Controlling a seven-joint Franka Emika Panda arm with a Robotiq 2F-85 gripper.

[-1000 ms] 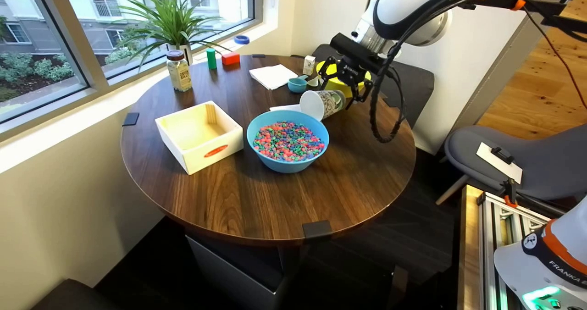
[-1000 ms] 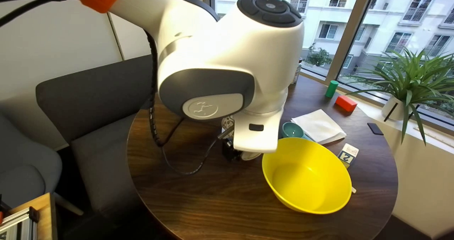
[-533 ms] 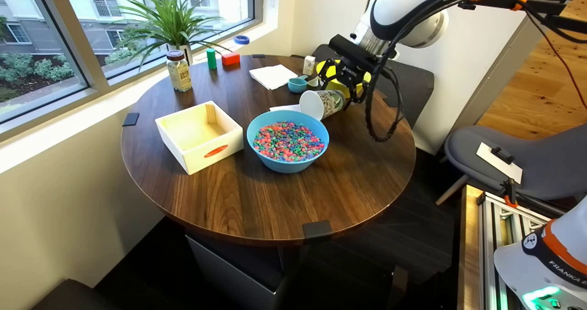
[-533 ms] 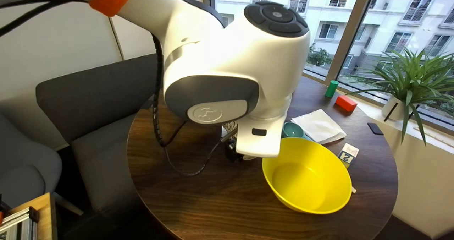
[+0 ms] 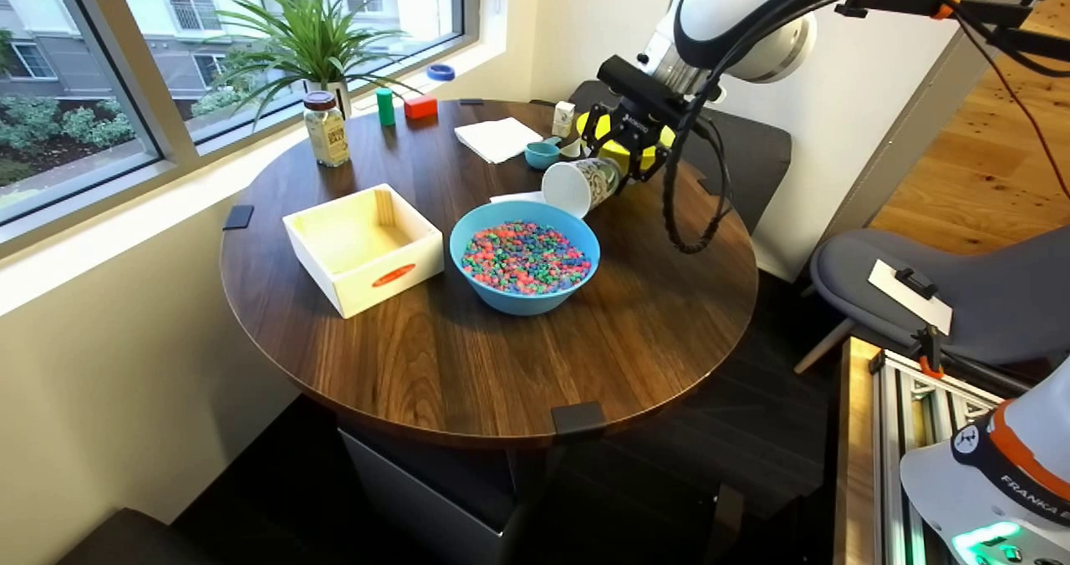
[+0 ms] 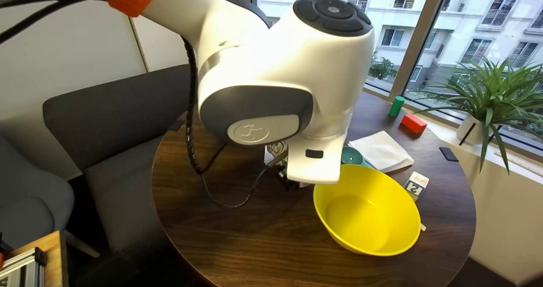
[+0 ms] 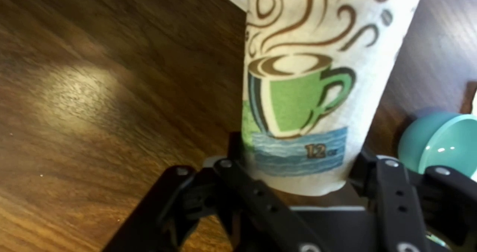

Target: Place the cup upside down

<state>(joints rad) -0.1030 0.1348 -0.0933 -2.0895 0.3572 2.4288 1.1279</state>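
The cup (image 5: 577, 189) is a white tapered paper cup with brown swirls and a green mug print. It lies on its side in an exterior view, its open mouth facing away from my gripper, at or just above the table. In the wrist view the cup (image 7: 298, 95) fills the top middle. My gripper (image 7: 300, 162) has its black fingers pressed on both sides of the cup near its base, and the base edge looks slightly bent. In an exterior view the arm hides most of the gripper, and only part of the cup (image 6: 276, 148) shows.
A blue bowl (image 5: 522, 302) of colourful bits stands right beside the cup's mouth. A yellow bowl (image 6: 367, 221) stands behind the gripper. A small teal cup (image 7: 417, 142), white napkins (image 5: 497, 139), a wooden box (image 5: 355, 293) and a jar (image 5: 326, 134) are also on the table.
The cup has shifted slightly up and left with my gripper in an exterior view. The arm has moved a little to the right in an exterior view. The bowls have not moved.
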